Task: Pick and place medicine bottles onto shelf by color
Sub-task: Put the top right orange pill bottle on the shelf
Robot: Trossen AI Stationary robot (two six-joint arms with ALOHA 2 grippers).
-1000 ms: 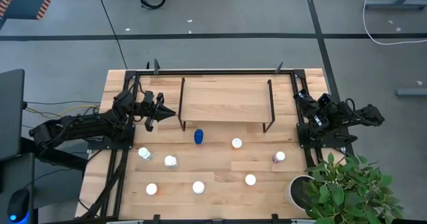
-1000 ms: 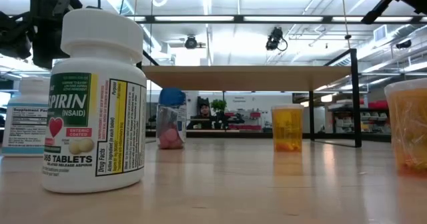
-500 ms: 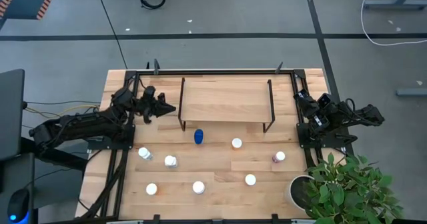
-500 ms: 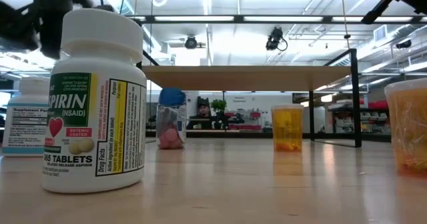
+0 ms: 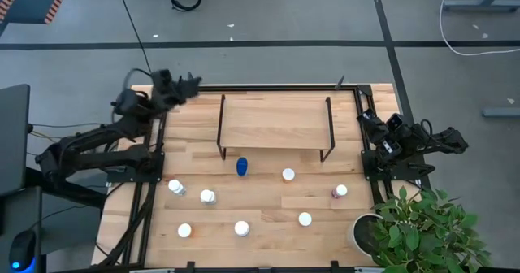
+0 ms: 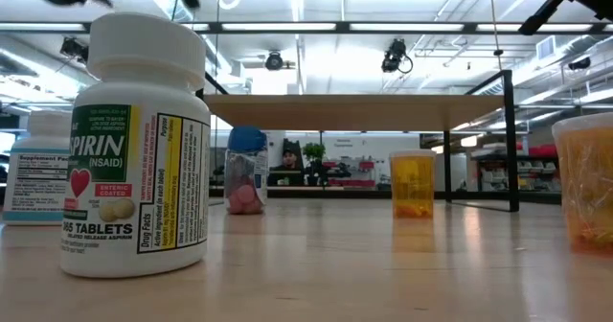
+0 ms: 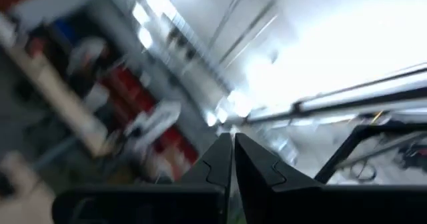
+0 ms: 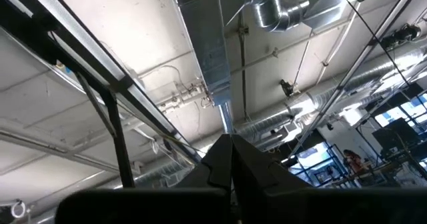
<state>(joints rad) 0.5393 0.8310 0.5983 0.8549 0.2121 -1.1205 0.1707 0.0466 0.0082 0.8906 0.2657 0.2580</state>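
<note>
Left gripper is hanging raised over the far left corner of the table, its fingers pressed together and holding nothing; its wrist camera is pointing up at the ceiling. Right gripper is waiting at the right edge of the table beside the shelf, fingers likewise closed and empty. Nothing is sitting on the shelf board. Eight medicine bottles are standing on the table in front of it: the blue bottle just before the shelf's left half, an orange one before its right half, the pinkish-purple one nearer the right side, two white bottles at the left, and three more along the near edge.
</note>
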